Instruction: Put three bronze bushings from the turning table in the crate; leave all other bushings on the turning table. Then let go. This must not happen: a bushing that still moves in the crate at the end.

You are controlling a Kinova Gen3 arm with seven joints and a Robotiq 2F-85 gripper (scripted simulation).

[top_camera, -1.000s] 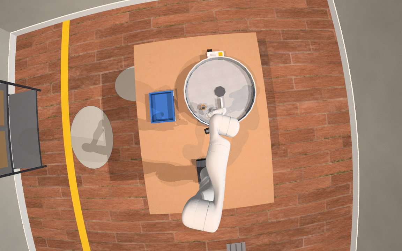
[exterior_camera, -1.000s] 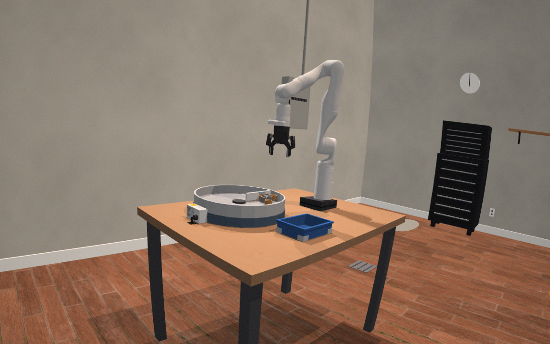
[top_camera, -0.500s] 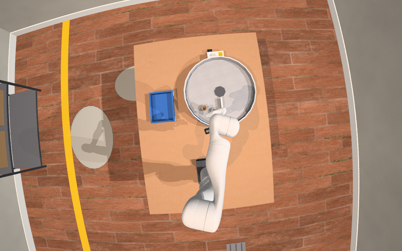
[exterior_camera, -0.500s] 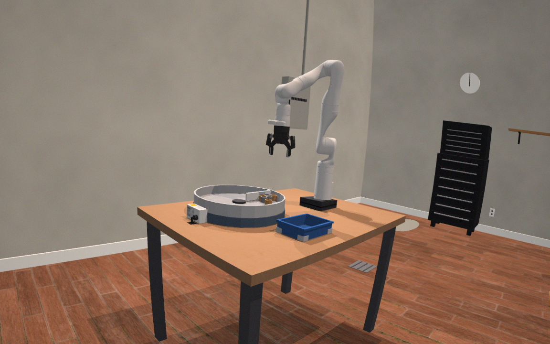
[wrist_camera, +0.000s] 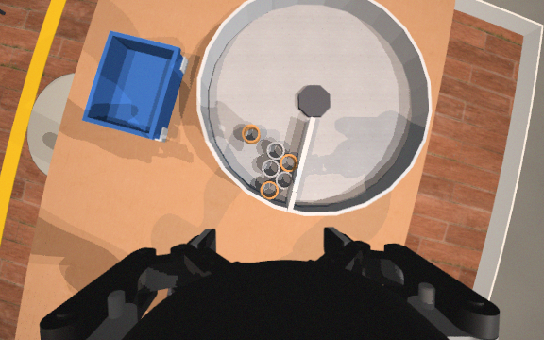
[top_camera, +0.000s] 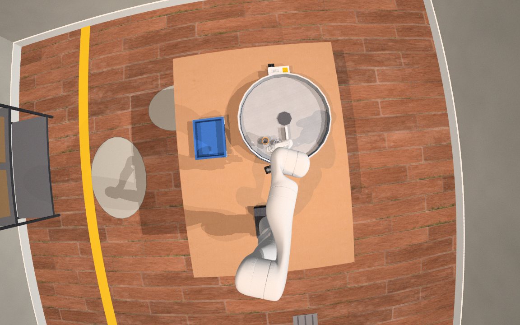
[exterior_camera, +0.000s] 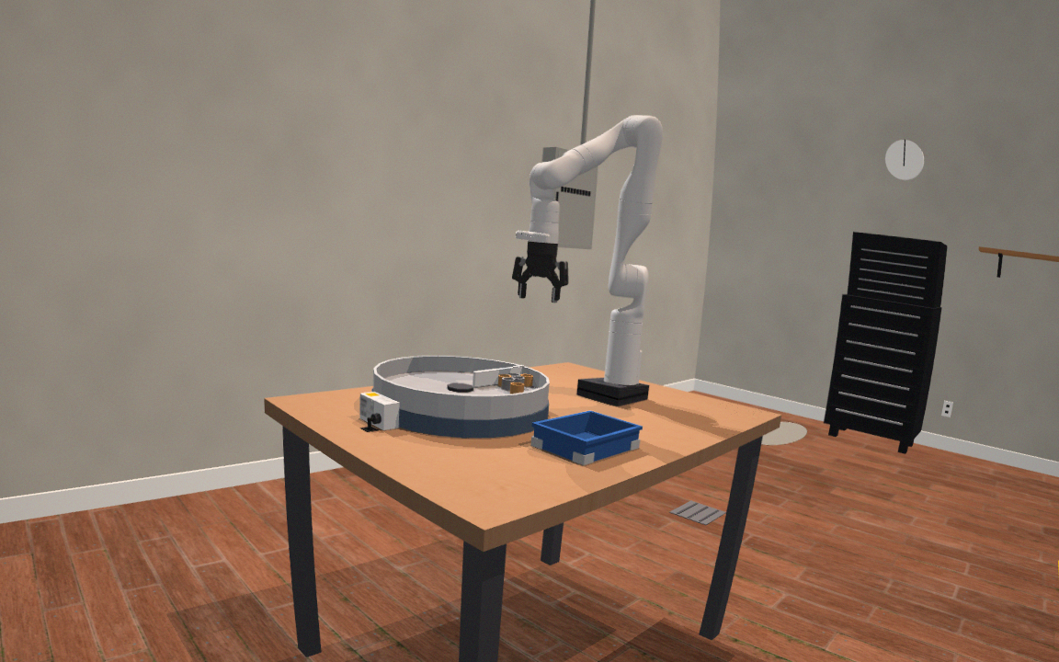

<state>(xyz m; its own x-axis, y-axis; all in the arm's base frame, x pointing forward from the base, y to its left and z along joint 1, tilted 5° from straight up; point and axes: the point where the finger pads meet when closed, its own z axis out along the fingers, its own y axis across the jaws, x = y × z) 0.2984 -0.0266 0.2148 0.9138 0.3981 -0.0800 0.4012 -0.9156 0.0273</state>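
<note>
My gripper (exterior_camera: 538, 296) (wrist_camera: 270, 240) is open and empty, high above the table. The turning table (top_camera: 278, 92) (exterior_camera: 435, 405) (wrist_camera: 300, 47) bears three bronze bushings and three grey ones. One bronze bushing (wrist_camera: 251, 143) (top_camera: 265, 137) (exterior_camera: 517, 387) stands apart. A second bronze bushing (wrist_camera: 288, 155) is beside the divider, close among the grey bushings. A third bronze bushing (wrist_camera: 269, 198) is near the outer wall. The grey bushings are clustered between them. In the top view the arm hides most of this group. The blue crate (top_camera: 210, 157) (exterior_camera: 611, 445) (wrist_camera: 145, 41) is empty.
A white upright divider (top_camera: 286, 132) (exterior_camera: 496, 375) (wrist_camera: 302, 162) runs from the dark hub (top_camera: 284, 118) (wrist_camera: 314, 101) to the turning table's raised outer wall. A white control box (top_camera: 278, 70) (exterior_camera: 379, 409) is on the turning table's far side from the arm base.
</note>
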